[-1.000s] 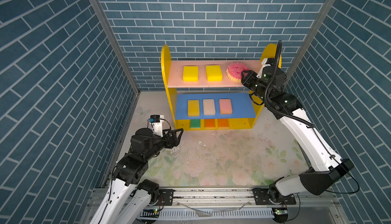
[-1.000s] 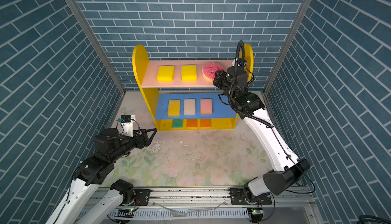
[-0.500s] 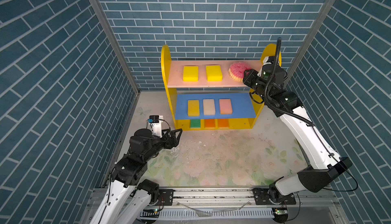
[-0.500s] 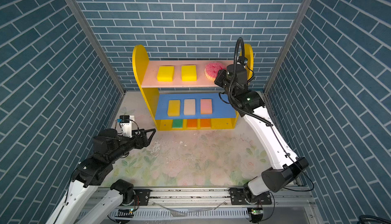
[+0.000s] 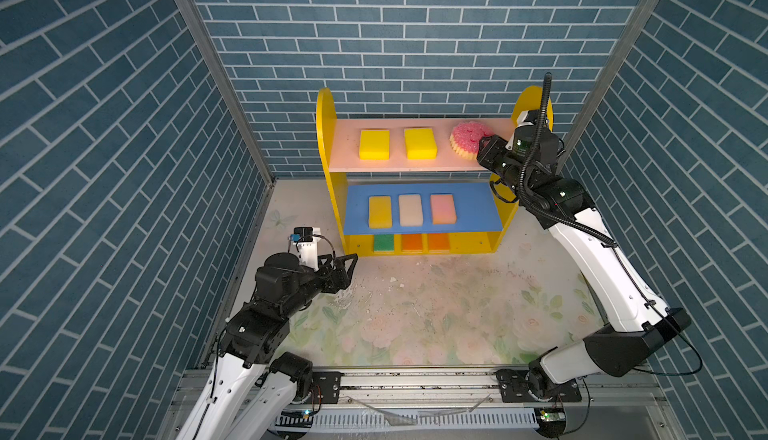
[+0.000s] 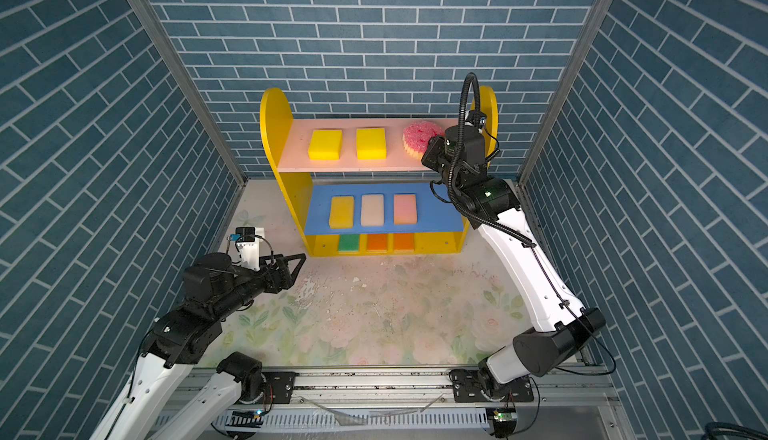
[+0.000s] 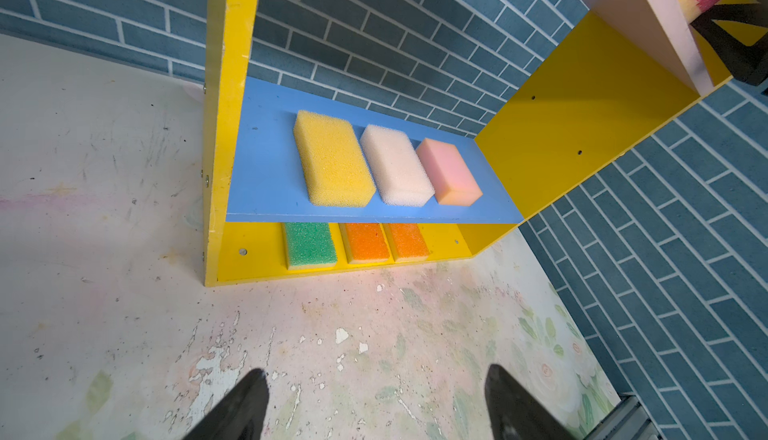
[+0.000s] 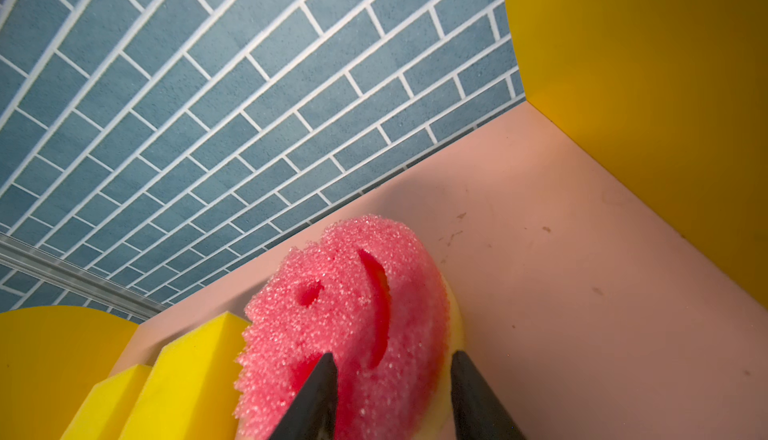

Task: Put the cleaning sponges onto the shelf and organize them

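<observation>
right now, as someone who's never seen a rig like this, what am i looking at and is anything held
Two robot arms stand at a flowery table, each ending in a two-fingered gripper. Two pictures look down from overhead; the other two come from a camera on each wrist. At the back stands the shelf: two yellow sponges and a smiley sponge on its pink board, a coarse yellow sponge, a cream sponge and a pink sponge on the blue board, a green sponge and two orange sponges on the base. The left gripper is open and empty. The right gripper straddles the smiley sponge; whether it grips cannot be told.
</observation>
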Controlling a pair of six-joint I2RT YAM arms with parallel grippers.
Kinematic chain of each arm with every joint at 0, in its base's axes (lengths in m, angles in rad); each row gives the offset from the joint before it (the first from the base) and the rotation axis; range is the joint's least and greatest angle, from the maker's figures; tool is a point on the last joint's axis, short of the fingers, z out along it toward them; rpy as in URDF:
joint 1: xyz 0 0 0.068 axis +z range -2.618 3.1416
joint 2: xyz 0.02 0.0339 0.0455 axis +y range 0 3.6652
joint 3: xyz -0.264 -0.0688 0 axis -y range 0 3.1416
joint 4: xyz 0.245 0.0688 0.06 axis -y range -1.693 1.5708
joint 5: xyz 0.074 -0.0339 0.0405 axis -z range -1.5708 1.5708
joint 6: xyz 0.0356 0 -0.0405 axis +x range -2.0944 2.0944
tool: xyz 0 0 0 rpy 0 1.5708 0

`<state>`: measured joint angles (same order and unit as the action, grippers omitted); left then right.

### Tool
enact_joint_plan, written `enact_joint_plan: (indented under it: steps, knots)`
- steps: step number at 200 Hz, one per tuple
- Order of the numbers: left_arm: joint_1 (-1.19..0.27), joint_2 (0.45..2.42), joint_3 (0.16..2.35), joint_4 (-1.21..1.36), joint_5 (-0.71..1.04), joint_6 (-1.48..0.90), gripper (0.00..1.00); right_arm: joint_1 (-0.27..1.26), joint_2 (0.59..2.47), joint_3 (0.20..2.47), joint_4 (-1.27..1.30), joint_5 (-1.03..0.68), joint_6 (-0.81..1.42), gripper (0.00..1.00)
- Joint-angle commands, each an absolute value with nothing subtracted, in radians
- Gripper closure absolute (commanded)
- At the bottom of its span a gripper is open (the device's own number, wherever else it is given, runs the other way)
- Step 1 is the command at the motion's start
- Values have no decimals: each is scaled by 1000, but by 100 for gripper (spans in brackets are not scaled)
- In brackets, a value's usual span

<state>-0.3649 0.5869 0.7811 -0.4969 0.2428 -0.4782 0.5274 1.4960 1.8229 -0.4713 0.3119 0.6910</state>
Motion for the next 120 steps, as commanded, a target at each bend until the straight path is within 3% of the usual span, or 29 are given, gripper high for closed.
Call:
enact_joint_plan:
  steps: [1,45,95,120]
  knots:
    - [-360,578,792,-496,232,-463,17,522,1488,1849,-523,344,666,55]
    - [-360,572,797,-511,225,-457,17,521,1475,1866,-536,309,667,43]
    - [-360,575,793,-502,229,-466,17,522,1464,1882,-552,280,671,42]
    - [-360,577,792,-498,230,-468,17,522,1463,1889,-551,272,667,37]
